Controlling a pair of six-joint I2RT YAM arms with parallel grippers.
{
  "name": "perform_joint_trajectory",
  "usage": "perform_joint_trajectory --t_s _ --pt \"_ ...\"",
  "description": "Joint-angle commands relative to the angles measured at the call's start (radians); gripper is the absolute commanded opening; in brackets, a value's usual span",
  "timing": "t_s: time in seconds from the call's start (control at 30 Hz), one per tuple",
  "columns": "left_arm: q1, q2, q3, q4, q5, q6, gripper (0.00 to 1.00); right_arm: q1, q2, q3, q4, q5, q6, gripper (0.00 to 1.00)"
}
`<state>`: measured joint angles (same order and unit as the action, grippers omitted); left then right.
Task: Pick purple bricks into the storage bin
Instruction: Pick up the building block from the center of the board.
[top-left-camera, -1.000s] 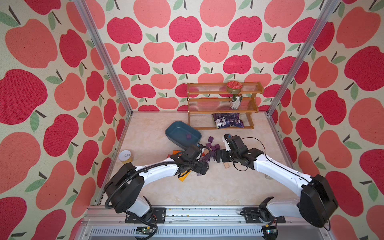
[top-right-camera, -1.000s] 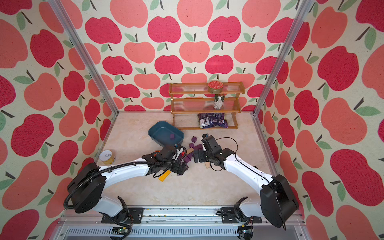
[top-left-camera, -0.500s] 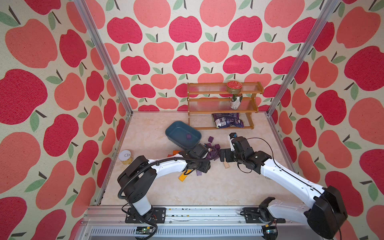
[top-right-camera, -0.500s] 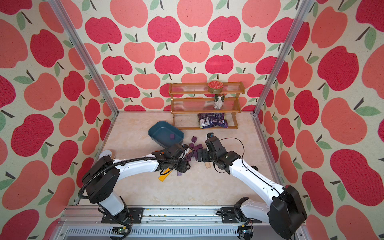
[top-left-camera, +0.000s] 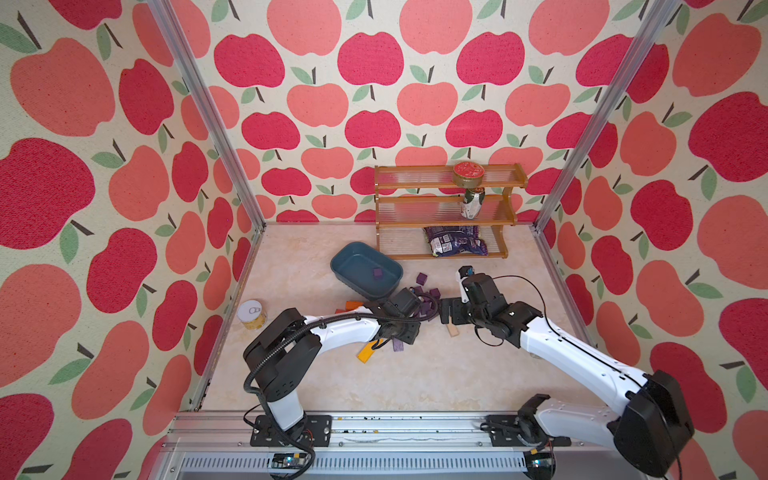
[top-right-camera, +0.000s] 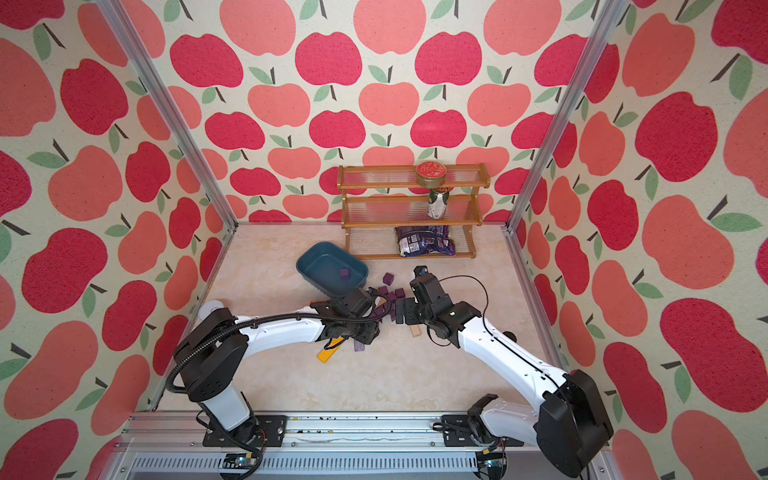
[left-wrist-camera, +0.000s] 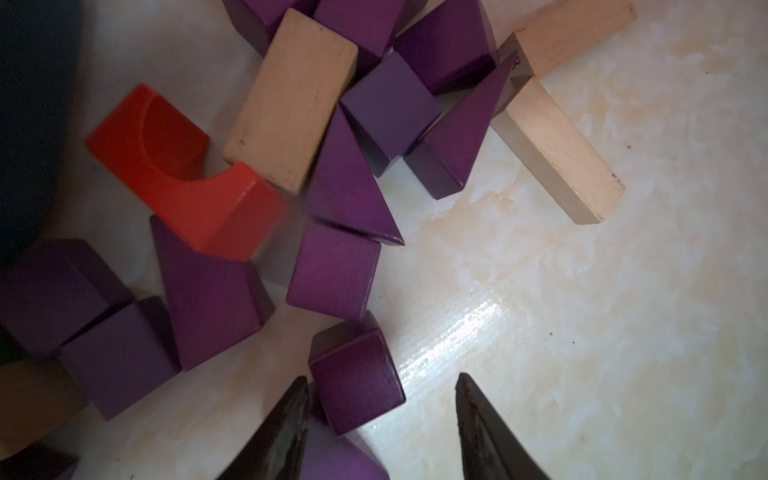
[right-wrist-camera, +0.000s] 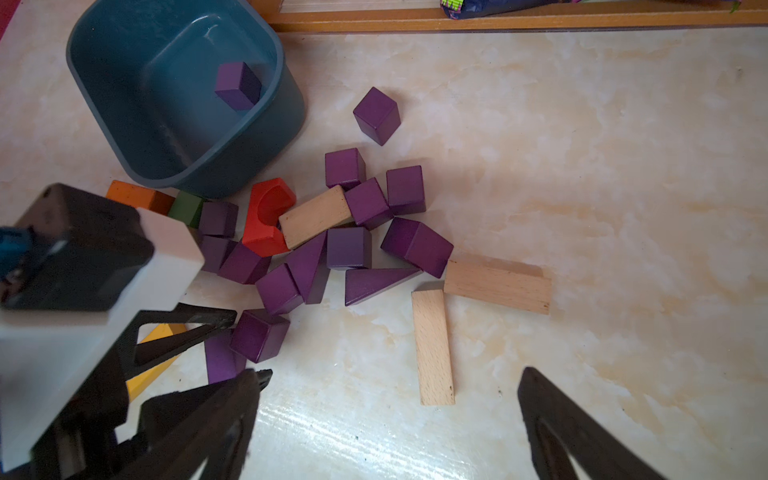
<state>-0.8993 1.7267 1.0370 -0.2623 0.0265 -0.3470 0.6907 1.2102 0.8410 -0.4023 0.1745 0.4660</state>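
Observation:
The storage bin (top-left-camera: 341, 262) (right-wrist-camera: 104, 104), dark teal, holds one purple brick (top-left-camera: 377, 273) (right-wrist-camera: 238, 85). Several purple bricks (right-wrist-camera: 349, 249) (left-wrist-camera: 334, 266) lie heaped on the floor beside the bin, and one cube (top-left-camera: 422, 277) sits apart. My left gripper (left-wrist-camera: 382, 378) (top-left-camera: 409, 334) is low at the near edge of the heap. Its jaws stand apart around a purple cube (left-wrist-camera: 355, 380) (right-wrist-camera: 259, 334). One finger touches that cube and a gap shows at the other. My right gripper (right-wrist-camera: 388, 372) (top-left-camera: 449, 309) is wide open and holds nothing.
A red arch block (right-wrist-camera: 268, 216), tan planks (right-wrist-camera: 496, 286) (right-wrist-camera: 432, 345), a yellow plank (top-left-camera: 368, 353), and orange (right-wrist-camera: 139, 197) and green (right-wrist-camera: 187, 208) blocks mix with the heap. A wooden rack (top-left-camera: 449, 208) stands at the back wall. A tin can (top-left-camera: 252, 314) is by the left wall.
My left gripper's jaws have narrowed around the purple cube and its elbow has swung inward. The right gripper has stayed open and has barely moved.

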Motion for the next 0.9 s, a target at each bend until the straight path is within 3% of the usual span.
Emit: perform_joint_trajectory --t_s 0.0,0.53,0.87 --pt "-0.004 0.033 0.036 -0.042 -0.036 0.006 0.54 -0.007 0.011 0.009 -0.032 -0.003 -0.01 0.99" --pt "-0.004 0.056 0.043 -0.043 -0.105 0.036 0.27 -0.006 0.007 -0.008 -0.031 0.015 0.006 0.99" --pt "0.001 -0.043 0.043 -0.039 -0.168 0.087 0.23 -0.006 -0.021 -0.026 -0.028 0.04 0.016 0.99"
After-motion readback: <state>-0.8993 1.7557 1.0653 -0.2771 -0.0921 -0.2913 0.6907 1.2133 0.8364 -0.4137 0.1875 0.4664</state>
